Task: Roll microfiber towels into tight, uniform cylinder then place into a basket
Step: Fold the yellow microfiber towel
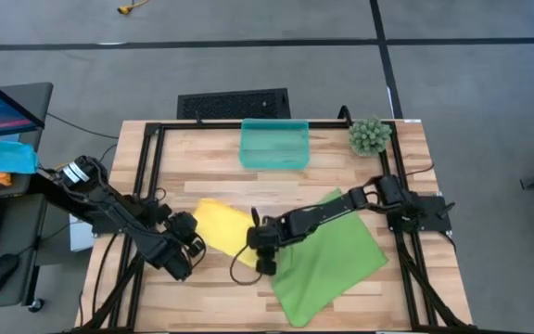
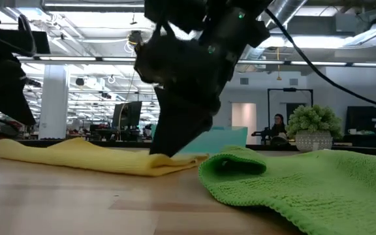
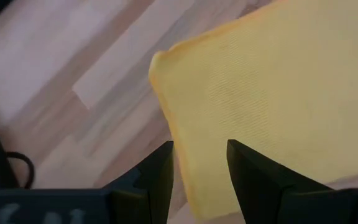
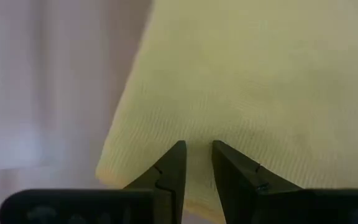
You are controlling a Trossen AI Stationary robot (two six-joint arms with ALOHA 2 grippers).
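Nearest the front edge of the wooden table [image 1: 341, 153], the two grippers reach for the yellow towel [image 1: 222, 225] from opposite ends. Left gripper [image 1: 191, 243]: at the towel's left corner, jaws parted and hovering above the cloth; they do not pinch it yet. Right gripper [image 1: 263, 252]: at the towel's right end, tips lowered onto the cloth, jaws narrowed to a slim gap with yellow fabric showing between them; it does not grip the towel yet. The yellow towel lies flat, its long axis running left to right across the table between the two grippers, so a roll would presumably be driven along that axis from one pinned end. Both arms are about equally near it. Just to its right, touching or overlapping at the right gripper, the larger green towel [image 1: 332, 260] lies spread out, one corner curled up. Farther back, well apart from both cloths, stands the teal basket [image 1: 274, 145], empty as far as can be seen, with a small potted plant [image 1: 369, 135] at the far right corner. Beyond the table, an open office room; a person [image 2: 279, 127] sits in the distance.
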